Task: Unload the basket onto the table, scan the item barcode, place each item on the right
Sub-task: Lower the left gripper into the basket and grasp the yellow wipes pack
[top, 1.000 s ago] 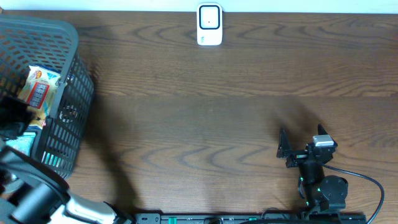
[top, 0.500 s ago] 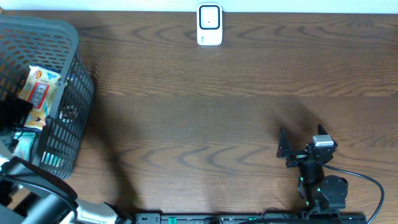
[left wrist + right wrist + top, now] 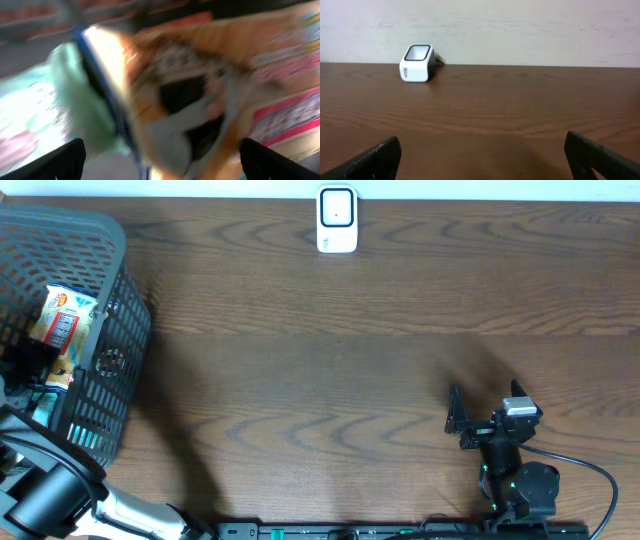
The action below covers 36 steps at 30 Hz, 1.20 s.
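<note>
At far left of the overhead frame, inside the dark mesh basket [image 3: 112, 242]: an orange-and-white snack packet [image 3: 62, 320], leaning against the basket wall next to a pale green pack [image 3: 40, 412]. Fills most of the left wrist view as well, smeared by motion blur, print unreadable. Left gripper [image 3: 28, 368] down in the basket, just below the packet in the frame; jaws spread wide, fingertips at the two bottom corners of the wrist view, nothing clamped between them. Cannot tell whether either finger touches the film. Right gripper [image 3: 487, 408] sits at lower right, well apart from everything, likewise spread wide and empty. White barcode scanner [image 3: 337, 220] stands at top centre.

Looks light, soft and crinkly: puffed film, probably slippery, contents likely crushable. Best taken by a flat sealed edge or a corner, with a gentle pinch, not across the puffed middle. Should lift with little effort, yet may swing or fold. Worth keeping the fingers off the barcode face. Cannot tell where the barcode lies.
</note>
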Motion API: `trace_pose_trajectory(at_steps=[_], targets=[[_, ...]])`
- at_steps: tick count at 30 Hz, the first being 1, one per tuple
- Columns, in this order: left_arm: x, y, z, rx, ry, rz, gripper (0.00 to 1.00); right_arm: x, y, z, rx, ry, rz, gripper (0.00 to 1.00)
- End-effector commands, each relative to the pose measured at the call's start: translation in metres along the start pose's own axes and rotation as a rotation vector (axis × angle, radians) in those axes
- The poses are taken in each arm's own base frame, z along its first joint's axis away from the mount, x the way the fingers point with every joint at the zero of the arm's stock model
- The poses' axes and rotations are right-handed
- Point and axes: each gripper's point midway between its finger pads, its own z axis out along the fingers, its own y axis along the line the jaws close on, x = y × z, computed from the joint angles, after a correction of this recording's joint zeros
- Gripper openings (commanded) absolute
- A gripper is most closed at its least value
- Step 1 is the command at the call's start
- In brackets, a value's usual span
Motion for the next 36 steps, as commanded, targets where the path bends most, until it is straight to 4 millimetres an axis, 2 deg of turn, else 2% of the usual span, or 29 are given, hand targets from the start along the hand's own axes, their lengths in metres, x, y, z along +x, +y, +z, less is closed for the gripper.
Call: trace_pose_trajectory(at_steps=[1, 3, 6, 9, 14, 19, 21, 23, 24, 29, 31, 36], targets=[[0.003, -0.015, 0.010, 0.100, 0.035, -0.003, 0.98, 0.001, -0.001, 0.000, 0.003, 0.003, 0.011, 0.99], [0.000, -0.023, 0.009, 0.145, 0.031, 0.003, 1.00, 0.001, -0.001, 0.000, 0.003, 0.003, 0.011, 0.99], [-0.001, -0.030, 0.008, 0.185, 0.028, 0.009, 0.98, 0.001, -0.001, 0.000, 0.003, 0.003, 0.011, 0.99], [-0.001, -0.030, 0.008, 0.185, 0.029, 0.010, 0.92, 0.001, -0.001, 0.000, 0.003, 0.003, 0.011, 0.99], [0.002, -0.038, 0.006, 0.229, 0.045, 0.014, 0.75, 0.001, -0.001, 0.000, 0.003, 0.003, 0.011, 0.99], [0.002, -0.058, 0.000, 0.347, 0.057, 0.029, 0.72, 0.001, -0.001, 0.000, 0.003, 0.003, 0.011, 0.99], [0.001, -0.063, -0.002, 0.376, 0.055, 0.035, 0.73, 0.001, -0.001, 0.000, 0.003, 0.003, 0.011, 0.99], [-0.001, -0.063, -0.002, 0.375, 0.048, 0.038, 0.92, 0.001, -0.001, 0.000, 0.003, 0.003, 0.011, 0.99], [-0.001, -0.062, -0.001, 0.366, 0.044, 0.037, 0.96, 0.001, -0.001, 0.000, 0.003, 0.003, 0.011, 0.99], [-0.001, -0.063, -0.001, 0.367, 0.046, 0.042, 0.99, 0.001, -0.001, 0.000, 0.003, 0.003, 0.011, 0.99], [0.000, -0.064, -0.001, 0.369, 0.043, 0.068, 0.85, 0.001, -0.001, 0.000, 0.003, 0.003, 0.011, 0.99], [0.000, -0.066, -0.001, 0.372, 0.038, 0.092, 0.43, 0.001, -0.001, 0.000, 0.003, 0.003, 0.011, 0.99]])
